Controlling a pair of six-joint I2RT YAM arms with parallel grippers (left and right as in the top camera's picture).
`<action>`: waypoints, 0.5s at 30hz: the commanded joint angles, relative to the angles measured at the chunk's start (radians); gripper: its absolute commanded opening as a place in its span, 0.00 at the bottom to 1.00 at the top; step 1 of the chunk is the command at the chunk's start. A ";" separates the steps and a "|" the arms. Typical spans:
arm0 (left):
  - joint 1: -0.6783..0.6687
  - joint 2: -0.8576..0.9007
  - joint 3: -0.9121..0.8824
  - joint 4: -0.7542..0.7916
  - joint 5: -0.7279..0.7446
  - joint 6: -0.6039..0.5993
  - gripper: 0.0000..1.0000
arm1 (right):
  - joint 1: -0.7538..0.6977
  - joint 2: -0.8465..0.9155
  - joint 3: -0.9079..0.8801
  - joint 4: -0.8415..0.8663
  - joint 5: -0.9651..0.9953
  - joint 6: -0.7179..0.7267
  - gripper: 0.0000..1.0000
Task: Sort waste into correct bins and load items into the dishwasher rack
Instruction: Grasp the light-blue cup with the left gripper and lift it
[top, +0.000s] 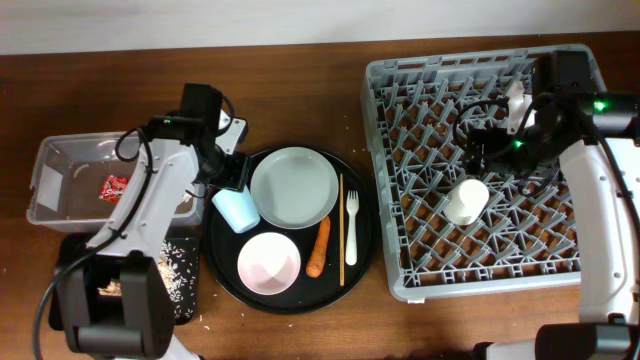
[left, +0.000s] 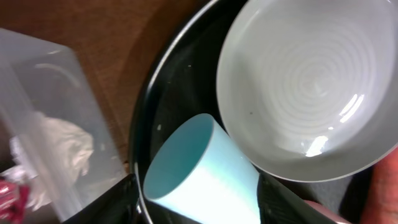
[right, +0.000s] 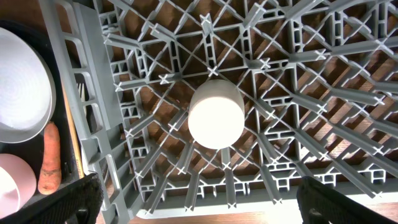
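table: two cups, one plate; right end effector apart; left end effector unclear.

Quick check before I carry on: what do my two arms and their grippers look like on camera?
Left arm and right arm both have white tubular links between black joint housings. Thin black cables loop near each wrist. Small green lights glow on the right arm. The left gripper and right gripper are black, with broad dark fingers.

Left end effector part-open; right end effector spread wide.
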 joint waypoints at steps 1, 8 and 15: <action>0.016 0.039 0.014 -0.013 0.084 0.055 0.63 | 0.004 -0.003 0.008 -0.002 -0.010 -0.002 0.99; 0.017 0.115 0.014 -0.047 0.125 0.098 0.64 | 0.003 -0.003 0.008 -0.002 -0.010 -0.002 0.99; 0.017 0.115 0.014 -0.109 0.126 0.089 0.40 | 0.003 -0.003 0.008 -0.002 -0.010 -0.002 0.99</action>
